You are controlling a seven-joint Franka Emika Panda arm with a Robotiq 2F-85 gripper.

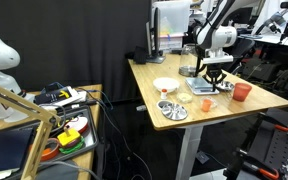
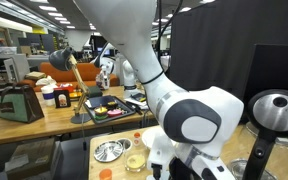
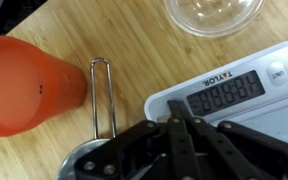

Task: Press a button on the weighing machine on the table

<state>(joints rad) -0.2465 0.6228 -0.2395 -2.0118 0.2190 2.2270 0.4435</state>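
Note:
The weighing machine [image 3: 246, 95] is a flat grey-silver slab with a dark digital display and a round button at its right end. In the wrist view it lies at the right. It also shows on the light wooden table [image 1: 154, 72] in an exterior view [image 1: 202, 88]. My gripper [image 3: 176, 112] is shut with nothing in it. Its joined fingertips sit right over the scale's near-left part, just beside the display; I cannot tell whether they touch it. In an exterior view the gripper [image 1: 215, 70] hangs straight above the scale. In the other exterior view the arm hides the scale.
An orange cup [image 3: 29, 85] stands left of the scale, also seen in an exterior view [image 1: 242, 92]. A thin metal handle [image 3: 102, 95] lies between them. A glass bowl [image 3: 214, 12] sits beyond the scale. A white bowl [image 1: 165, 86] and a round metal dish [image 1: 174, 110] are nearby.

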